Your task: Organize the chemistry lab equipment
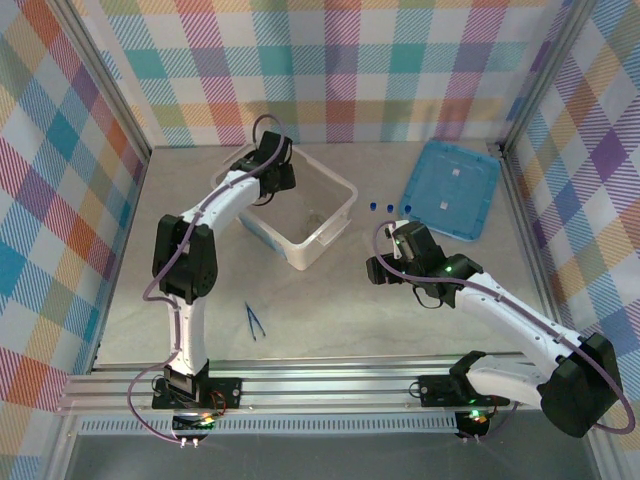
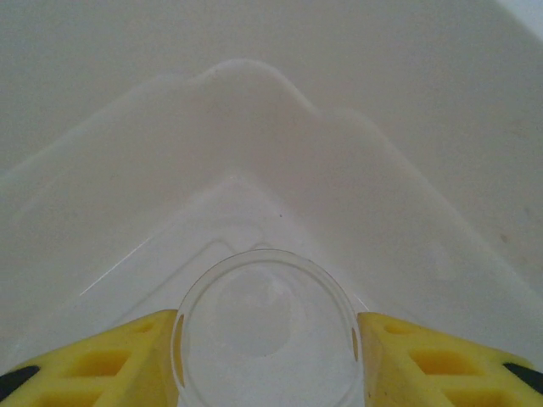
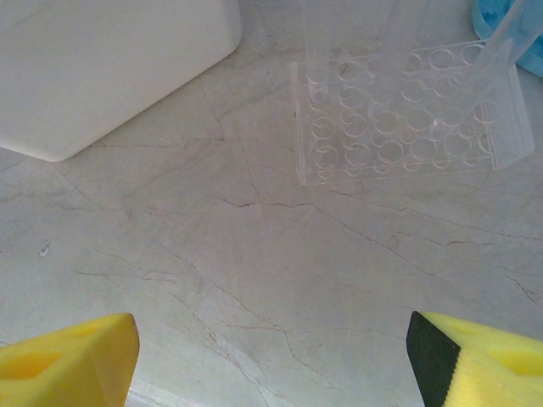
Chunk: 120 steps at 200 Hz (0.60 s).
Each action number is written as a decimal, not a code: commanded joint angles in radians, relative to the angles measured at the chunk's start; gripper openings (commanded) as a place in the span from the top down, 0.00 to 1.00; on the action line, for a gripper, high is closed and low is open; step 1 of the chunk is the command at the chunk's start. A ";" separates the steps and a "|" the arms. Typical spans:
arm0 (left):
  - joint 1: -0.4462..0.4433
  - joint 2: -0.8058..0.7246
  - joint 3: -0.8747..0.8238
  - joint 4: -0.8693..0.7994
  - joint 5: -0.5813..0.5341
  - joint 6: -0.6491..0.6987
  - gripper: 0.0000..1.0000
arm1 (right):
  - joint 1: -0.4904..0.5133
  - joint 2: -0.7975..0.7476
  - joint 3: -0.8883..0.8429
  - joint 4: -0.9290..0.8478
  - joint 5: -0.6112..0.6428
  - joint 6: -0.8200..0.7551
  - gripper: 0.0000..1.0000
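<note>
The jaws of my left gripper (image 2: 268, 337) are clamped on a clear glass vessel (image 2: 267, 292), one yellow pad against each side of its round wall. I cannot tell whether it is the flask or the beaker. A corner of the translucent plastic box (image 2: 254, 93) lies directly ahead of and below these jaws.

The jaws of my right gripper (image 3: 271, 343) stand wide apart with nothing between them. The clear tube rack (image 3: 407, 127) sits ahead and slightly right, and the blue-capped tubes (image 1: 379, 205) stand in it. The dark blue tweezers (image 1: 254, 320) lie on the table, well behind both grippers.

Hazards:
- The glass wall is smooth and curved, so a loose hold may let the vessel slip and drop.
- Releasing it too high, or against the box wall, may crack it.
- Advancing the right jaws low may push the light rack and tip the tubes.
</note>
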State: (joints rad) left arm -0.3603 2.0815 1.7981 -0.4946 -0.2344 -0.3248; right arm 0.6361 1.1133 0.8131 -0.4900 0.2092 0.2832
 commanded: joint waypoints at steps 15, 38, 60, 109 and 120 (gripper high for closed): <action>0.022 0.040 0.037 0.002 0.022 -0.016 0.48 | 0.007 -0.009 0.007 -0.012 0.018 0.014 0.17; 0.024 0.059 0.039 0.001 0.029 -0.016 0.48 | 0.008 -0.008 0.008 -0.012 0.018 0.014 0.17; 0.026 0.077 0.041 0.001 0.031 -0.020 0.48 | 0.007 -0.001 0.015 -0.015 0.016 0.011 0.17; 0.029 0.111 0.047 0.002 0.026 -0.021 0.48 | 0.007 -0.004 0.015 -0.018 0.020 0.013 0.16; 0.030 0.118 0.051 0.002 0.030 -0.023 0.48 | 0.007 -0.006 0.015 -0.019 0.020 0.013 0.17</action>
State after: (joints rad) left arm -0.3466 2.1807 1.8133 -0.4938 -0.2173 -0.3286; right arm 0.6361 1.1133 0.8131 -0.4919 0.2173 0.2832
